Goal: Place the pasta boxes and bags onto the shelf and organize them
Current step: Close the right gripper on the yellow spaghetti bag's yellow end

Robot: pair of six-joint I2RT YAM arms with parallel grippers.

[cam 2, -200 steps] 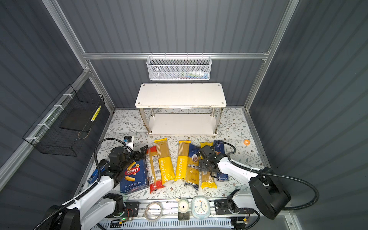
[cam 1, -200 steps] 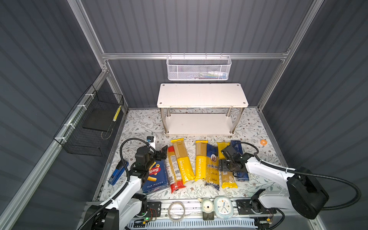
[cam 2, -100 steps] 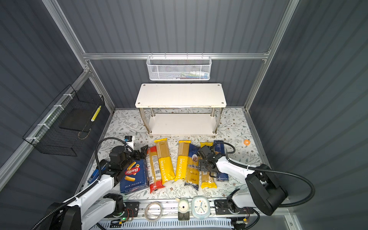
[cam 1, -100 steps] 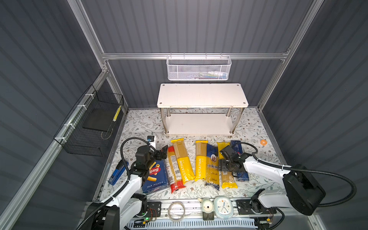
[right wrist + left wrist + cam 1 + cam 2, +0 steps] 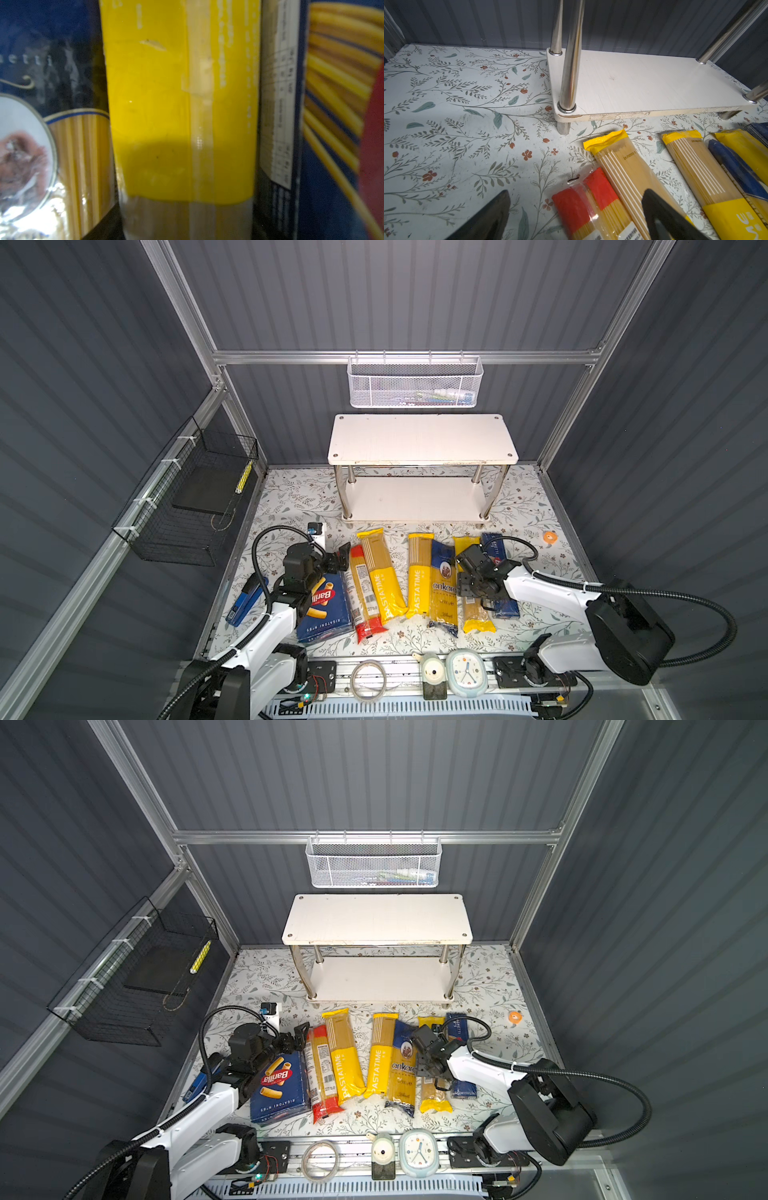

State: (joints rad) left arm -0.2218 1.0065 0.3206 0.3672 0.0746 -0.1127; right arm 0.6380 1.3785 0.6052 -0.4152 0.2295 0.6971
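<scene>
**Right gripper lower over the yellow-ended bag**

Since one second ago the right gripper has come down closer onto the yellow-ended bag, and the big dark joint of the right arm has shifted a little toward the middle. The left arm and all the packs lie as they did before.

On the flowered mat the shelf stands at the back, and both its white boards are bare. All the pasta lies on the mat in front of it, in one row. At the left end is the wide blue box. Then come the red-ended bag, the left PASTATIME bag, the right PASTATIME bag, the dark-blue bag and the yellow-ended bag. The narrow blue box is last, partly under the right arm.

The right gripper sits over the middle part of the yellow-ended bag. The right wrist view shows this bag very near, between the dark-blue bag and the narrow blue box. The fingers are not clearly seen, so I cannot tell how wide they stand or whether they grip the bag.

The left gripper hangs near the far ends of the wide blue box and the red-ended bag. In the left wrist view its two black fingers stand wide apart and hold nothing.
</scene>
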